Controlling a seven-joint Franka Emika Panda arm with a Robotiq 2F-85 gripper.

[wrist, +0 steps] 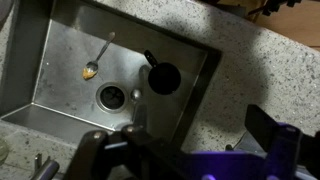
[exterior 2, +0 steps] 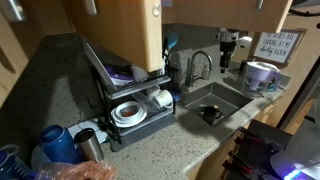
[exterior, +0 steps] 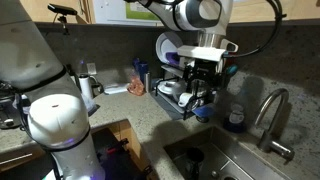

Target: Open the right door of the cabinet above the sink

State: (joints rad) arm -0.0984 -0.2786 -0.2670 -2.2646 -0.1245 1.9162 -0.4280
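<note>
The pale tan flat-panelled wooden wall cabinet (exterior 2: 120,30) hangs at the top of an exterior view. It sits over a black wire dish rack (exterior 2: 140,130) and just beside the tall curved brushed-metal faucet (exterior 2: 200,65) of the stainless steel sink (exterior 2: 222,95). Handles can be made out on the plain panels, and a door already stands open.

The Robotiq gripper (exterior: 205,88) hangs below the cabinet line, over the basin. Its jaws are spread and hold nothing.

To do this step well, the arm probably needs to rise clear of the faucet. It should then hook a fingertip under the right door's lower edge and pull along the door's hinge arc rather than straight out.

Only the wrist view looks straight down into the sink. There the parted gripper (wrist: 180,150) frames a spoon (wrist: 97,62) and a black mug (wrist: 162,78) lying in the basin, bordered by speckled grey stone counter (wrist: 260,70). That view shows no cabinet at all. The exterior views show the doors and their handles.
</note>
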